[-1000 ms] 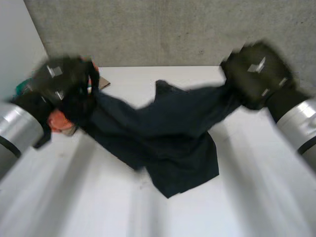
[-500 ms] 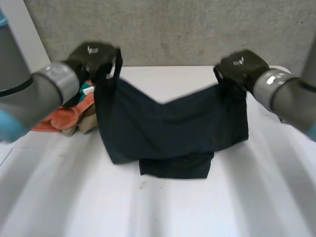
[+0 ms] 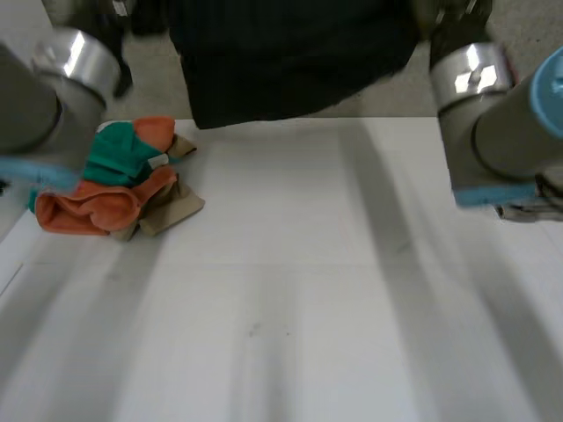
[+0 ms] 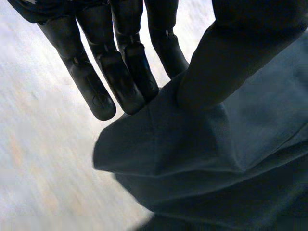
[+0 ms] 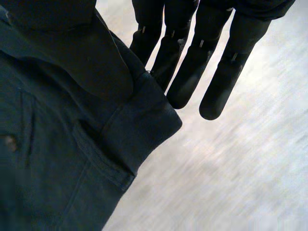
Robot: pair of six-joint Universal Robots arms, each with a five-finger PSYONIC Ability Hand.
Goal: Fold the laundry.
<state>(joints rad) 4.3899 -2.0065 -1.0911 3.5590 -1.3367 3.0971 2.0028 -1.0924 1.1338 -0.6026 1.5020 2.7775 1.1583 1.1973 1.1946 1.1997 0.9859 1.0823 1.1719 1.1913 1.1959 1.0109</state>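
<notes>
A dark navy garment hangs spread between my two raised arms, above the far side of the white table. In the left wrist view my left hand pinches one top corner of the garment between thumb and straight fingers. In the right wrist view my right hand pinches the opposite corner the same way, at a waistband with a pocket of the garment. Its lower edge hangs near the table's far edge.
A pile of orange, green and tan cloths lies at the table's left side. A grey wall stands behind the table. My forearms reach up at both sides.
Both arms have risen and lifted the dark garment off the table; it was bunched on the surface, then spread, and now hangs in the air.
</notes>
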